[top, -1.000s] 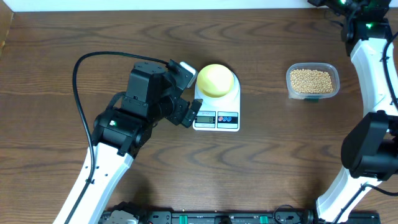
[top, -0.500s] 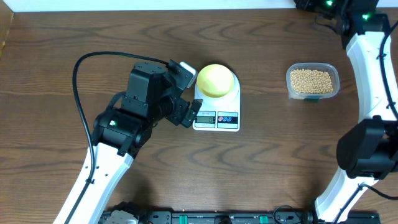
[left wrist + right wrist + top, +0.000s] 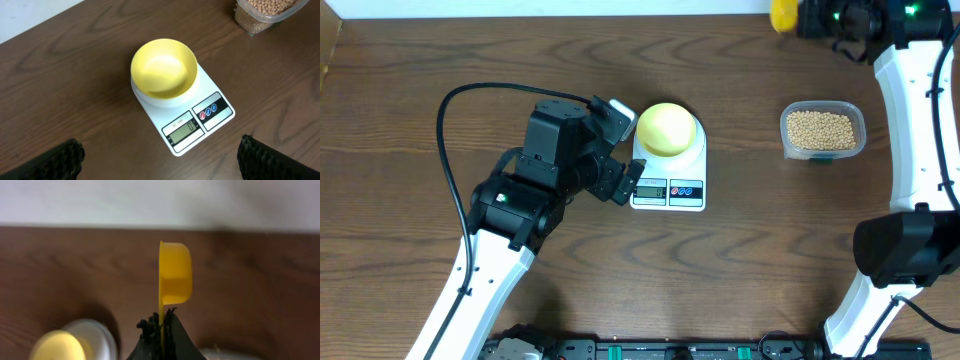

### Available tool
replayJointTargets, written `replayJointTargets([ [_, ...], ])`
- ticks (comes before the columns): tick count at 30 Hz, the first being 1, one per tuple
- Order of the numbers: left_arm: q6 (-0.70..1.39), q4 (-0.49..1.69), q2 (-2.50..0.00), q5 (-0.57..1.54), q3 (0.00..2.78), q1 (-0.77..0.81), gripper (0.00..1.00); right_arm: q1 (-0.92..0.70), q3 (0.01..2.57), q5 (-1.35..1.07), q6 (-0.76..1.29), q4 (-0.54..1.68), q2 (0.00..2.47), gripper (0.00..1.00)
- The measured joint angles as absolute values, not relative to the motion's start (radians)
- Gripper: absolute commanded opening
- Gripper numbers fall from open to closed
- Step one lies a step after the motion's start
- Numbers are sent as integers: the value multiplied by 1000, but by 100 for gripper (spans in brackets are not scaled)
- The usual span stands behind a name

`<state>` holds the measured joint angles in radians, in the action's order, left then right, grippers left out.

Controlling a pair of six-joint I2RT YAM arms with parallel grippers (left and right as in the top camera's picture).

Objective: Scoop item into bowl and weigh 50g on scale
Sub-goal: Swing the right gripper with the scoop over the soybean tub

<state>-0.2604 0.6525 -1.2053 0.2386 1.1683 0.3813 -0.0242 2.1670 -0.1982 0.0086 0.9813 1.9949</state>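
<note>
From above, the scale (image 3: 668,185) sits near the middle of the table (image 3: 420,60), with the bowl (image 3: 667,128) on its platform. My left gripper (image 3: 624,150) waits just beside the scale's left edge, jaws spread fully and holding nothing. Well to the right of the scale is the clear tub (image 3: 784,135), with the beans (image 3: 821,128) all inside it. My right gripper (image 3: 812,18) is far behind the scale and to its right, beyond the tub, closed tight on the yellow scoop (image 3: 783,14). The danger here is that the tub stands free and no hand steadies it. A hard push of the scoop could slide or tip it and scatter the beans.

In my left wrist view, the bowl is empty and centred on the scale's round platform. The display (image 3: 183,129) seems to show zero, though the digit is too small for me to be sure. My two fingers (image 3: 55,160) are apart from the scale, but near. If this arm drifts and leans on the platform, the weight shown will be false.

In my right wrist view, the scoop stands on edge above my fingertips, which pinch only its thin handle. Such a narrow hold may let it twist under load. Then beans would spill on the way to the bowl, or I would pour too much and pass the target weight.
</note>
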Motion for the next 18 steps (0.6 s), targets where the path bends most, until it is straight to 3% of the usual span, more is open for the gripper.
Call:
replayJointTargets([
  [18,-260,654,-1205,239,1168,381,100,17,2168,-76,-39,1258,1995,1],
])
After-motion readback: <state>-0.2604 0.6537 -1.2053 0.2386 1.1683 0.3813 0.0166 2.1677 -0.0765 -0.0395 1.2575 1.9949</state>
